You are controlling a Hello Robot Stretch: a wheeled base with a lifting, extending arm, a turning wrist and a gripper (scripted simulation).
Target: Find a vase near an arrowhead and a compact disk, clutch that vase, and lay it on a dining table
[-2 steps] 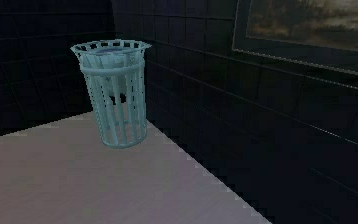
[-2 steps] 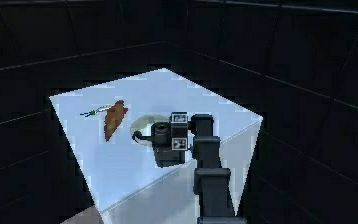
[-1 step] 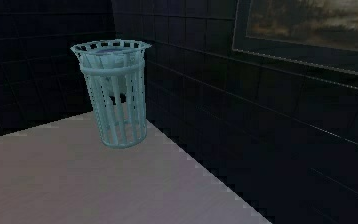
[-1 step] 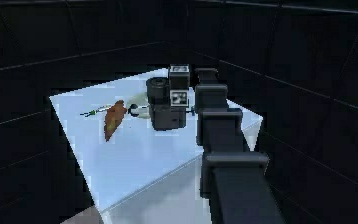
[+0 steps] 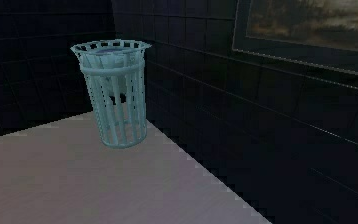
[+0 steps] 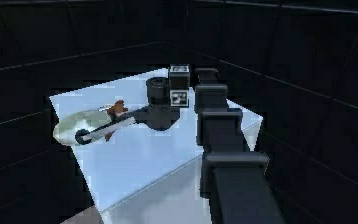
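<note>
Arm [image 6: 225,150]: a dark grey to black bar of square section, built of stepped box segments, each slightly narrower than the one behind it. The top faces look a shade lighter than the sides.

Far end: two small white squares [image 6: 178,97], each bearing black marks.

Gripper [image 6: 91,131]: a dark, blocky body with two thin dark fingers [image 6: 114,122]. Their tips possibly end in dark, round pads, but detail there is poor.
</note>
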